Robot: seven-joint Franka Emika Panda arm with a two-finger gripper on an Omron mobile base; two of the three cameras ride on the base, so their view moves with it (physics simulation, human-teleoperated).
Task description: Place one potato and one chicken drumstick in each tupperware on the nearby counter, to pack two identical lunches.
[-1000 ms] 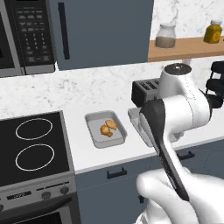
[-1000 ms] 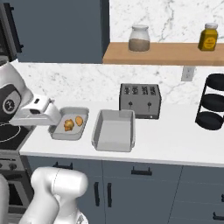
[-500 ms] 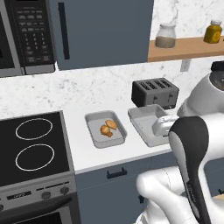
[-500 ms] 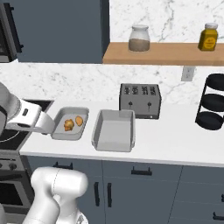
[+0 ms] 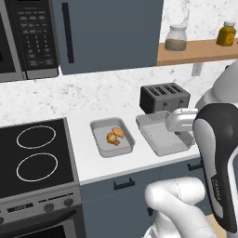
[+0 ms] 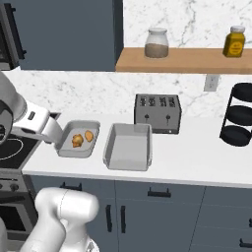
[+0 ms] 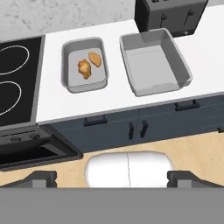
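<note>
Grey, the smaller tupperware left of the toaster holds potato and drumstick; the bigger tupperware, bare, lies far ahead of the spread hand

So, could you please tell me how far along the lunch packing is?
Half done: the smaller tray beside the stove holds one potato and one drumstick. The larger tray by the toaster has no food in it. The gripper is open and carries nothing, so a second pair is left.
</note>
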